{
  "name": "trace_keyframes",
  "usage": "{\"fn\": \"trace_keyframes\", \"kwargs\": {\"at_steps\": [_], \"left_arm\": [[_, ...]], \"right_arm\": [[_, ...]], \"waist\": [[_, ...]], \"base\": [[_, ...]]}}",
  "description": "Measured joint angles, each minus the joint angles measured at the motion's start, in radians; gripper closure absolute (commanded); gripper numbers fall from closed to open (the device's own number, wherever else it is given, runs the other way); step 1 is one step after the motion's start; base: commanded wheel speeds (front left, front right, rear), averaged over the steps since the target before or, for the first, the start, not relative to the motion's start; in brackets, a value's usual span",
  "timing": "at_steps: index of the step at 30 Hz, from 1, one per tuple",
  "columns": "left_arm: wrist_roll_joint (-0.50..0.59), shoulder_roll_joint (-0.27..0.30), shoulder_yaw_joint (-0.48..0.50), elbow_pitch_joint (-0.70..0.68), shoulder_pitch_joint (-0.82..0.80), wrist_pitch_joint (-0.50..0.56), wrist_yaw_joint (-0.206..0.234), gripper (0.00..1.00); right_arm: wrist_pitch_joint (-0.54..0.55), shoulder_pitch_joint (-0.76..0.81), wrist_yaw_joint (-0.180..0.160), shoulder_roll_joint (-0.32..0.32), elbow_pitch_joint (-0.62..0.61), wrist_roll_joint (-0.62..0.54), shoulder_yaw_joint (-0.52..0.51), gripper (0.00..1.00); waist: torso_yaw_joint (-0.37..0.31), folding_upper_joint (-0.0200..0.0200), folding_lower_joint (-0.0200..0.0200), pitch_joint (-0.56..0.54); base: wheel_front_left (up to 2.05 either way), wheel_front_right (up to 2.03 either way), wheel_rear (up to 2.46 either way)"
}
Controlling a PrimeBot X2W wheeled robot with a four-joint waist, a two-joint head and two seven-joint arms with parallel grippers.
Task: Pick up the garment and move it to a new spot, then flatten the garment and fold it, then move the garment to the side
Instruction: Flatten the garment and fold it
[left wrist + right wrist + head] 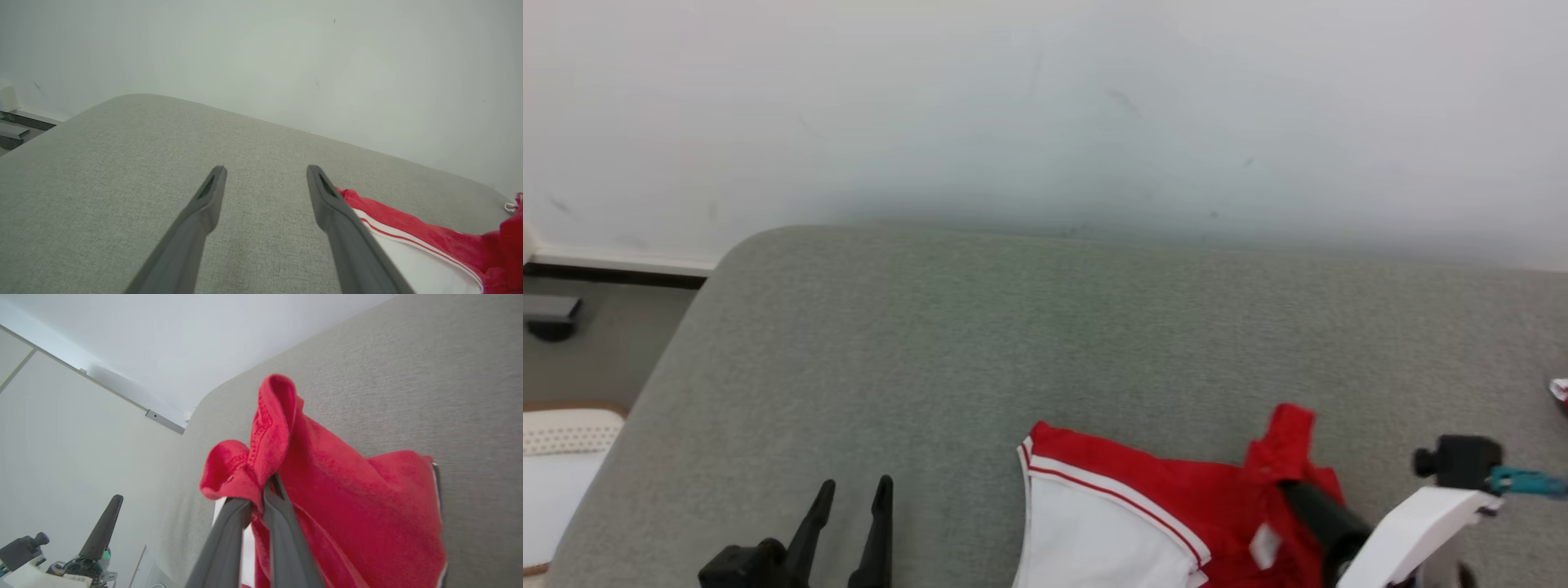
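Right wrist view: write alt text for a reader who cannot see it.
The right end effector is shut on a bunched red fold of the garment, whose cloth spreads away over the grey cushion. A white wall lies beyond.

free: grey pad (1013,327) left of garment (1143,506), bare up to left gripper (856,483), jaws spread, well apart from garment | free: bare strip beyond garment | block: wall (1045,106) behind that strip | block: right of garment, right gripper (261,492) pinching raised red fold, pale forearm (1413,523) over that edge | far right of garment: small red-white item (1561,392) on pad
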Motion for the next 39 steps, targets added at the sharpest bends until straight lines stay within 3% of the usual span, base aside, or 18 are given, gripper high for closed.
{"fn": "trace_keyframes", "kwargs": {"at_steps": [7, 24, 25, 26, 27, 28, 33, 39], "left_arm": [[0.000, -0.001, -0.010, 0.012, -0.016, 0.000, -0.009, 0.00], [0.000, -0.022, -0.022, 0.046, -0.053, 0.000, -0.022, 0.00], [0.000, -0.023, -0.021, 0.048, -0.053, 0.000, -0.022, 0.00], [0.000, -0.024, -0.018, 0.050, -0.053, 0.000, -0.022, 0.00], [0.000, -0.024, -0.018, 0.052, -0.053, 0.000, -0.024, 0.00], [0.000, -0.024, -0.016, 0.054, -0.053, 0.000, -0.025, 0.00], [0.002, -0.026, -0.003, 0.057, -0.053, 0.000, -0.025, 0.00], [0.010, -0.026, 0.009, 0.050, -0.052, 0.000, -0.025, 0.00]], "right_arm": [[-0.112, -0.006, 0.000, 0.004, 0.089, 0.123, 0.188, 1.00], [-0.369, -0.286, -0.001, 0.005, 0.478, 0.350, 0.499, 1.00], [-0.375, -0.297, -0.001, 0.004, 0.504, 0.359, 0.516, 0.96], [-0.378, -0.304, -0.001, 0.005, 0.526, 0.369, 0.530, 0.68], [-0.388, -0.311, -0.001, 0.005, 0.545, 0.380, 0.545, 0.29], [-0.389, -0.318, -0.001, 0.004, 0.559, 0.393, 0.560, 0.00], [-0.404, -0.341, -0.001, 0.005, 0.560, 0.487, 0.635, 0.00], [-0.450, -0.374, -0.001, 0.005, 0.490, 0.523, 0.642, 0.00]], "waist": [[0.076, 0.0001, 0.0000, 0.005], [0.234, 0.0000, 0.0000, 0.058], [0.238, 0.0000, 0.0000, 0.059], [0.240, 0.0000, 0.0000, 0.060], [0.241, 0.0000, 0.0000, 0.060], [0.241, 0.0000, 0.0000, 0.059], [0.222, 0.0000, 0.0000, 0.053], [0.173, 0.0000, 0.0000, 0.045]], "base": [[0.00, 0.00, 0.00], [0.00, 0.00, 0.00], [0.00, 0.00, 0.00], [0.00, 0.00, 0.00], [0.00, 0.00, 0.00], [0.00, 0.00, 0.00], [0.00, 0.00, 0.00], [0.00, 0.00, 0.00]]}}
